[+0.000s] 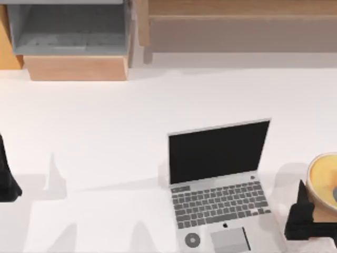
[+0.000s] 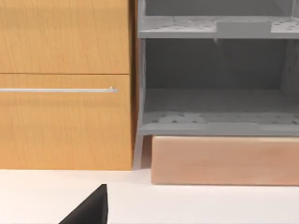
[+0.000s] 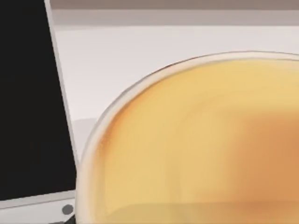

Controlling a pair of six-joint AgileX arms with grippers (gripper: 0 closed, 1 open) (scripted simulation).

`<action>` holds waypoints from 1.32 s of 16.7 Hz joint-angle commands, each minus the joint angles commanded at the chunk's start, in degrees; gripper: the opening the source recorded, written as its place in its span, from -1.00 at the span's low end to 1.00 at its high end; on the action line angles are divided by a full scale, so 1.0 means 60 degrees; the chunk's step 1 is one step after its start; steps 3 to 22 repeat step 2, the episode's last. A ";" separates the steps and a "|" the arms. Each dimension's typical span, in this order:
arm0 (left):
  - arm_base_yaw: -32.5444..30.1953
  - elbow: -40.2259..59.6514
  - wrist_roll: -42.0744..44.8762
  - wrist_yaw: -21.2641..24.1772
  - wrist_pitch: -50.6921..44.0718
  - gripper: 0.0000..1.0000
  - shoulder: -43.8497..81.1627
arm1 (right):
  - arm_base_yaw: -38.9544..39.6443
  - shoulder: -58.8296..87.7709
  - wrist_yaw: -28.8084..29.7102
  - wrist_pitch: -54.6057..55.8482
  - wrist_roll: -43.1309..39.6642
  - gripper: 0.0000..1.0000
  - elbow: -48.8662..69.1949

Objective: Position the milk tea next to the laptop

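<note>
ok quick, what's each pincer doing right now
left pincer: parked at the table's left edge, cannot be told.
right pincer: at the milk tea right of the laptop, grip cannot be told.

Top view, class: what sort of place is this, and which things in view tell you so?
Probably a rendered office or study desk. An open laptop sits on a white table, a wooden cabinet and grey shelf unit stand at the back, and a milk tea sits at the right edge.

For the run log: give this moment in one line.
right gripper: at tan-orange round milk tea cup | silver-grey laptop: left of cup | left arm: parked
</note>
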 joint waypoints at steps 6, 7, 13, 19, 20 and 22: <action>0.0000 0.0000 0.0000 0.0000 0.0000 1.00 0.0000 | 0.0000 0.0000 0.0000 0.0000 0.0000 1.00 0.0000; 0.0000 0.0000 0.0000 0.0000 0.0000 1.00 0.0000 | 0.0000 0.0000 0.0000 0.0000 0.0000 1.00 0.0000; 0.0000 0.0000 0.0000 0.0000 0.0000 1.00 0.0000 | 0.0000 0.0000 0.0000 0.0000 0.0000 1.00 0.0000; 0.0000 0.0000 0.0000 0.0000 0.0000 1.00 0.0000 | 0.0000 0.0000 0.0000 0.0000 0.0000 1.00 0.0000; 0.0000 0.0000 0.0000 0.0000 0.0000 1.00 0.0000 | 0.0000 0.0000 0.0000 0.0000 0.0000 1.00 0.0000; 0.0000 0.0000 0.0000 0.0000 0.0000 1.00 0.0000 | 0.0000 0.0000 0.0000 0.0000 0.0000 1.00 0.0000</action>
